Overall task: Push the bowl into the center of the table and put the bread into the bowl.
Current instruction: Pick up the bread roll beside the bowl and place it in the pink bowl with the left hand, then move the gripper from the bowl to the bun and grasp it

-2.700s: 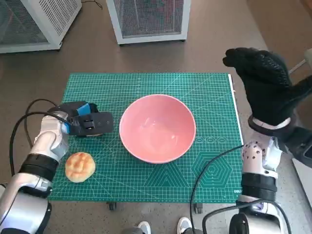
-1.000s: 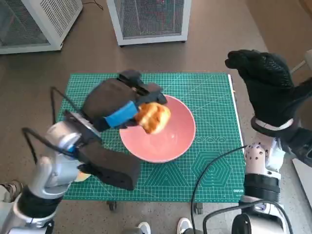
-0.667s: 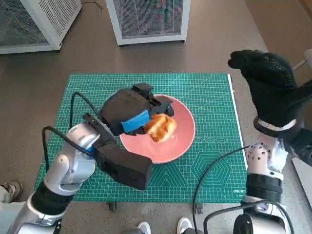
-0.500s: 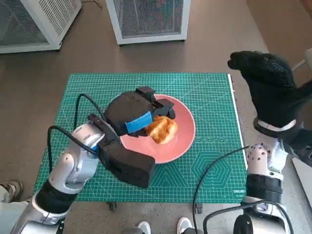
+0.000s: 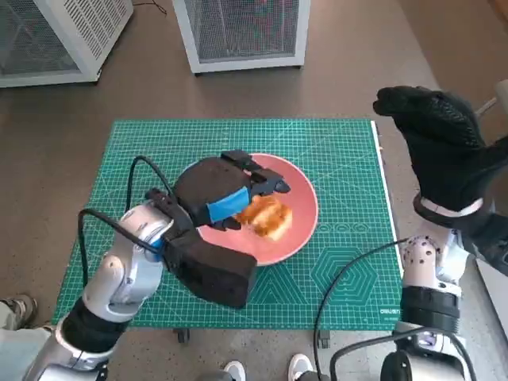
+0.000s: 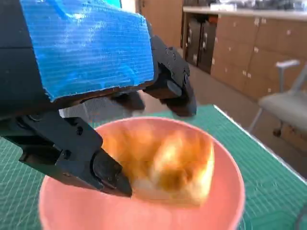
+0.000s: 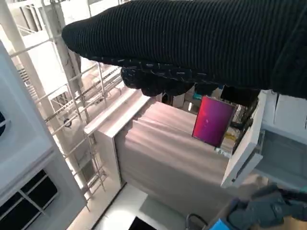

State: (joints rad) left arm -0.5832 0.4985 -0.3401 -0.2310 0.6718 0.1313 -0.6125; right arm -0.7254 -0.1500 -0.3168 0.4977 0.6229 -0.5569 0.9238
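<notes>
The pink bowl stands near the middle of the green mat. The golden bread lies inside it, just under my left hand, whose black fingers are spread above the bread. In the left wrist view the bread is blurred inside the bowl, with a gap between it and the fingers of my left hand. My gloved right hand is raised beside the table's right edge and holds nothing. The right wrist view shows the glove, the room behind it and part of my left hand.
Two white mesh cabinets stand on the floor beyond the table. A black cable loops over the mat's front right corner. A person's shoes show at the front edge, another shoe at the left.
My left hand carried the bread from the mat's front left to above the bowl, lowered it, and has spread its fingers; the bread now sits lower in the bowl. The right hand stayed raised.
</notes>
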